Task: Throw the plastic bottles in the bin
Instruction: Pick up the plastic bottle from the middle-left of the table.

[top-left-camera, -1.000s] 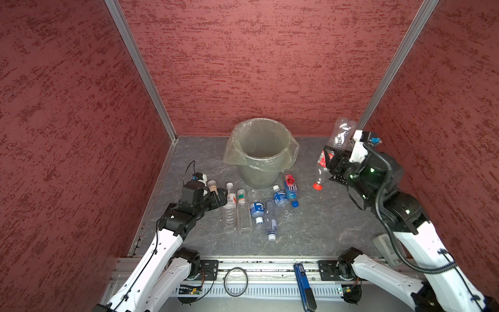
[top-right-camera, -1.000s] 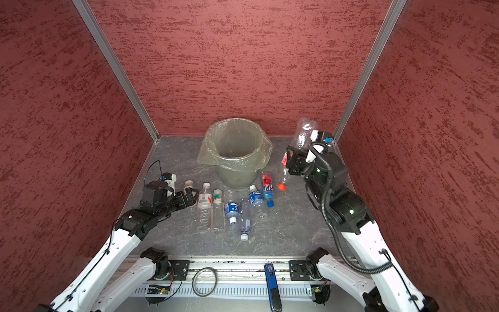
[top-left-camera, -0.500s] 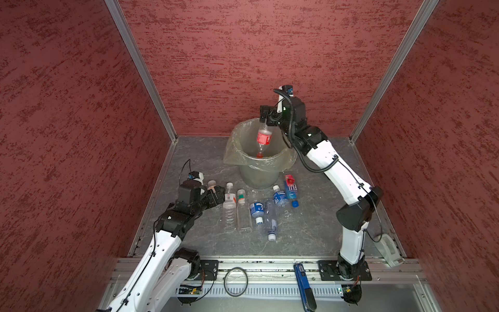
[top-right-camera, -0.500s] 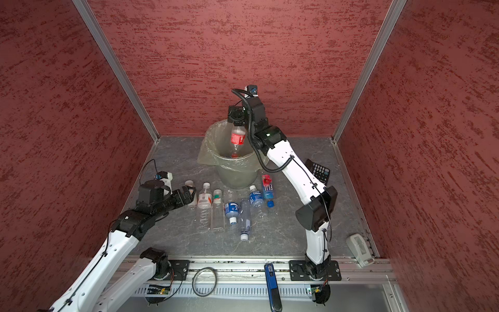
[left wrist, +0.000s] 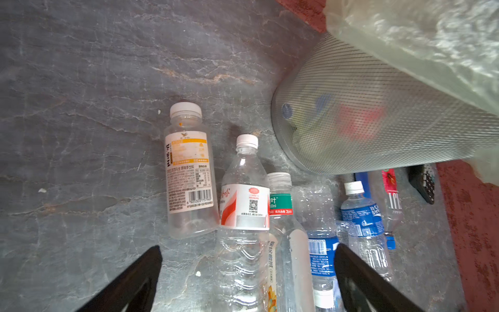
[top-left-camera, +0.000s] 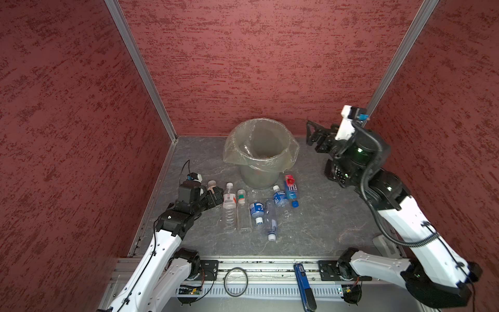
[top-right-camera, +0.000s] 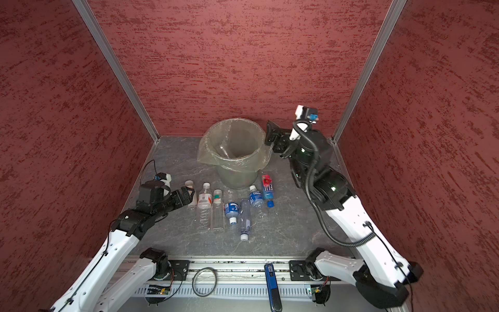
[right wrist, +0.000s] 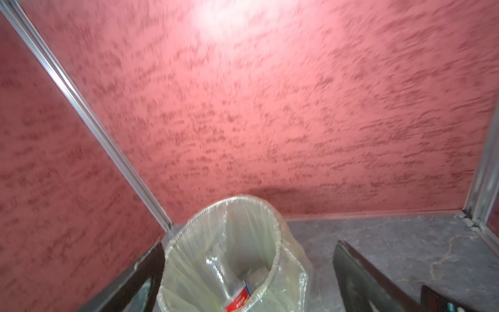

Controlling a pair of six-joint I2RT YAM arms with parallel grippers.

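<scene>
**Claws.** The left claw (left wrist: 248,254) has its jaws fully spread and holds nothing. It is poised low over the row of plastic bottles (top-left-camera: 244,210) lying on the worktop (left wrist: 81,135). The right claw (top-left-camera: 314,137) is also wide apart and empty, raised just beside the bin (top-left-camera: 259,178), whose mouth lies ahead of and below it.

**Task items.**
- The red-and-white-labelled bottle (left wrist: 244,205) lies in line between the left claw's fingers (left wrist: 140,275).
- The orange-labelled bottle (left wrist: 189,173) lies ahead, toward one finger.
- The green-banded bottle (left wrist: 280,202) presses against its neighbour on the other side.
- The blue-labelled bottle (left wrist: 361,216) and others lie past the far finger, nearer the bin.
- At least one red-labelled bottle (right wrist: 237,299) is already inside the bin.

**Handling.** The bottles look empty, though clear plastic makes this hard to confirm. I judge them light, thin-walled and smooth, so they are likely to dent under a hard squeeze and to roll if nudged. The best hold is across the labelled mid-body, or nearer the shoulder, where the wall is stiffer.

**Obstructions.**
- The bottles lie side by side and touching, leaving little room for a finger between them.
- The orange-labelled bottle, at the end of the row, has bare worktop on one side and is the easiest to reach.
- A black calculator (left wrist: 422,186) lies beyond the bottles, below and behind the right claw, and is not for disposal.
- The liner bag (top-left-camera: 290,154) overhangs the bin's rim and could snag a low approach.
</scene>
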